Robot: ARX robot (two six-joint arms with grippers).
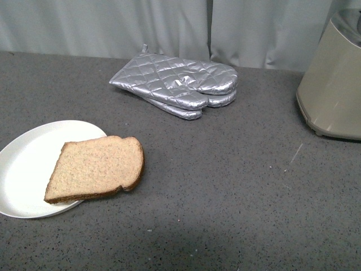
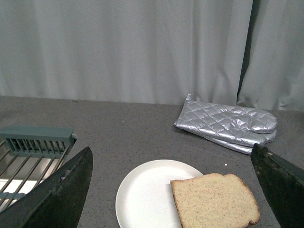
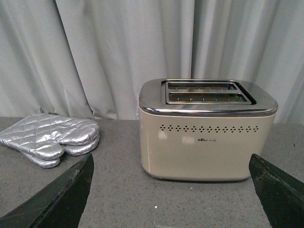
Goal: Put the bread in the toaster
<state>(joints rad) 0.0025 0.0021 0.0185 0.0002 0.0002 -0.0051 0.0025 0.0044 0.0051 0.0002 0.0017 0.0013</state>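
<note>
The bread is a light-brown slice with a darker crust, lying half on a white plate at the front left, its right part over the plate's edge. It also shows in the left wrist view, between my left gripper's wide-open fingers. The cream toaster stands at the right edge. In the right wrist view the toaster faces me with two empty slots in its metal top. My right gripper is open and empty in front of it. Neither arm shows in the front view.
Two quilted silver oven mitts lie stacked at the back middle, between plate and toaster; they also show in both wrist views. A metal rack with a green frame sits left of the plate. Grey curtains hang behind the counter.
</note>
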